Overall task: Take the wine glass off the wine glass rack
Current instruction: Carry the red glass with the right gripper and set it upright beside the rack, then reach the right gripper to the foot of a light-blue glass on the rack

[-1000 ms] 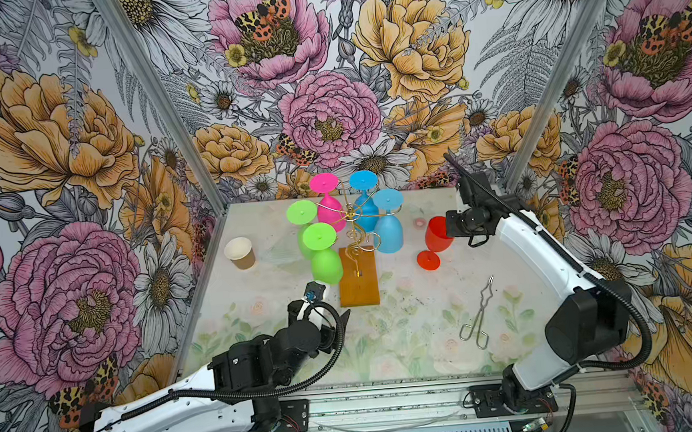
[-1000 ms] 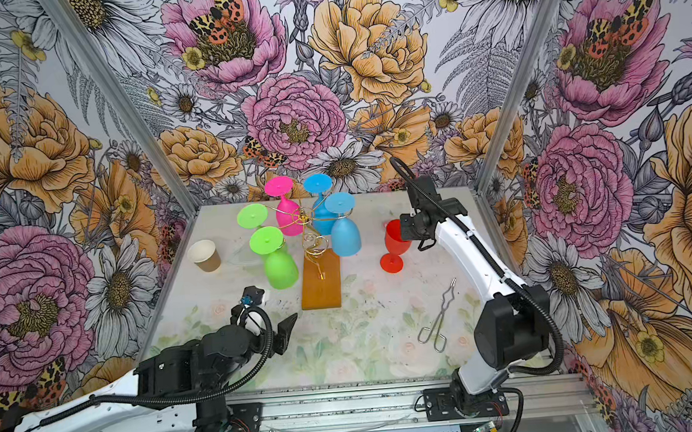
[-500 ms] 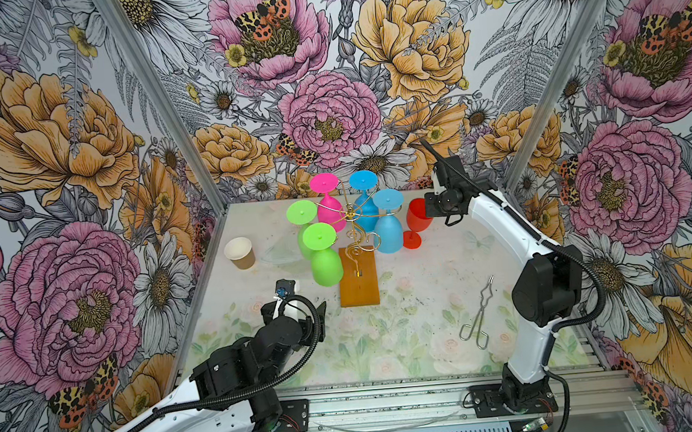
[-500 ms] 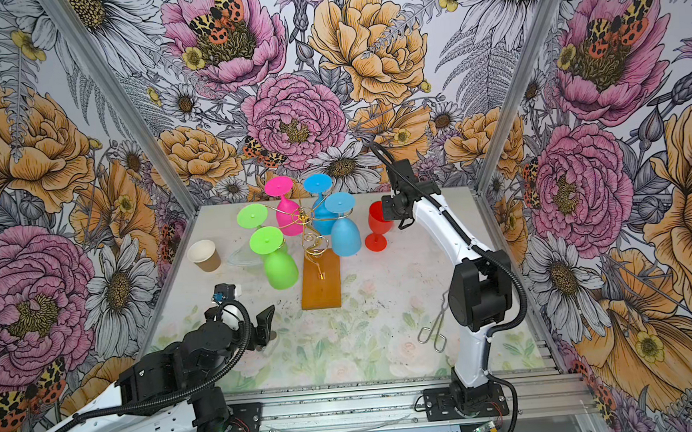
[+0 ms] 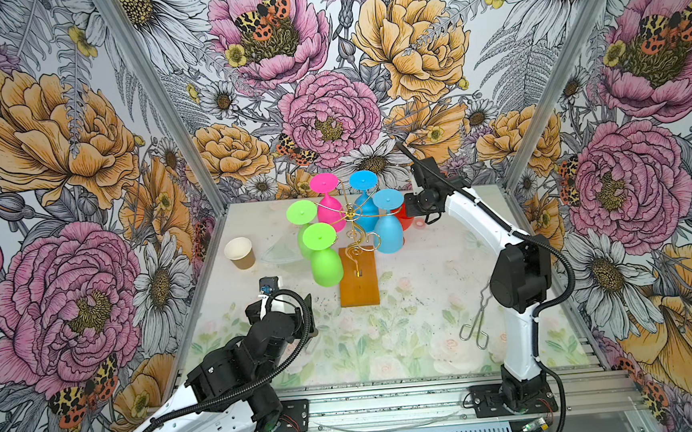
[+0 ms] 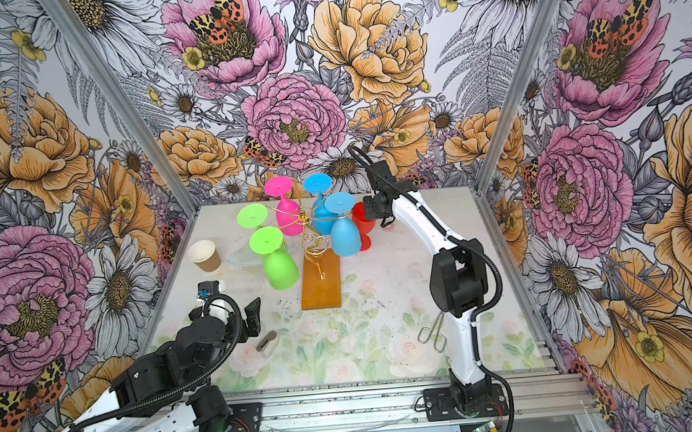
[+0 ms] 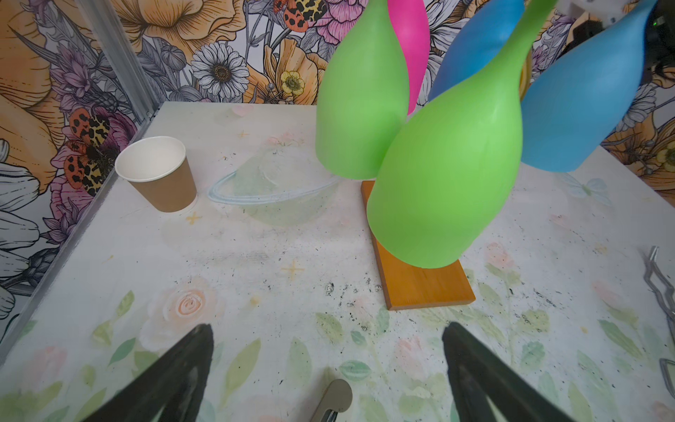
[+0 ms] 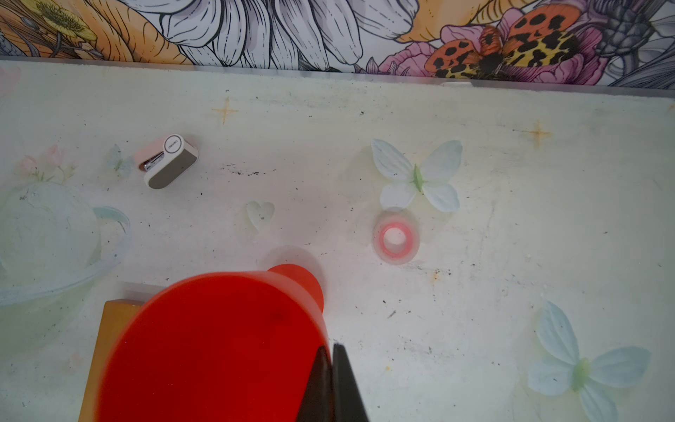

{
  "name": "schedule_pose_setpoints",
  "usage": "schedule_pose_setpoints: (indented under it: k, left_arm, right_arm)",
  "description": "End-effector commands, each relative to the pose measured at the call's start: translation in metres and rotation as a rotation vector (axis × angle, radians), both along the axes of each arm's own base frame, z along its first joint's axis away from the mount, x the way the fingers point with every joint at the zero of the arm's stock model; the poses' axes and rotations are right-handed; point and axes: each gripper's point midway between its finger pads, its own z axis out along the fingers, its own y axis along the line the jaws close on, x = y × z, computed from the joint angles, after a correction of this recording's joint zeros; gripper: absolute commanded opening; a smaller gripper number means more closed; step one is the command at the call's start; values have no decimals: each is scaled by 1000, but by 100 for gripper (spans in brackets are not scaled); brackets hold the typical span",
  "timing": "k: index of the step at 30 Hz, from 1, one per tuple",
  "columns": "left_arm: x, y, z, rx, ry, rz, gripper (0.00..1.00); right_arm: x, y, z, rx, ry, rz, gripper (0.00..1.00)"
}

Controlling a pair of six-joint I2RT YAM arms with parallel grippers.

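right gripper (image 8: 330, 351): fingers pressed together, pinching the thin rim wall of the red wine glass (image 8: 219, 347); reaching in from the right, at the far end of the table (image 8: 475, 310)
held glass: mouth up toward the wrist, foot down; long axis close to upright; foot low over the table, touching or not cannot be told
glass to rack: already off the wine glass rack (image 5: 359, 283); just right of the rack's far end, tucked behind the right-hand blue glass (image 6: 345, 236); apart from the gold wire as far as can be seen
coming move, judged: straight down along the glass's own axis, then release; little room leftward because of the blue bowl; free table rightward, toward the tape roll (image 8: 395, 237)
left gripper (image 7: 327, 329): spread wide, holding nothing; well above the near-left table, facing the near green glass (image 7: 445, 175)
near green glass: hanging foot-up, bowl down over the near end of the wooden base; long axis leaning; far and a little right of the spread fingers
nearer arm: right for the red glass, in hand; left for the green pair, probably the next reach
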Motion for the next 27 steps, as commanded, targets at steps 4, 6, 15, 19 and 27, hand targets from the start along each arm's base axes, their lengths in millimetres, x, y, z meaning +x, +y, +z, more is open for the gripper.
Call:
schedule_pose_setpoints:
  k: [4, 6, 15, 19, 27]
  left_arm:
    - [-1, -3, -1, 0, 18, -18, 99]
    - [-1, -2, 0, -2, 17, -17, 99]
    - [-2, -1, 0, -15, 12, -19, 99]
    - [-3, -2, 0, -19, 16, -27, 99]
    - [-2, -4, -2, -19, 28, -35, 99]
  right_arm:
    - [13, 2, 5, -25, -42, -9, 0]
    - [14, 3, 3, -28, -39, -9, 0]
    - [13, 7, -2, -19, -26, 4, 3]
    - [12, 10, 1, -4, -29, 13, 14]
    - [4, 9, 44, 47, -96, 27, 53]
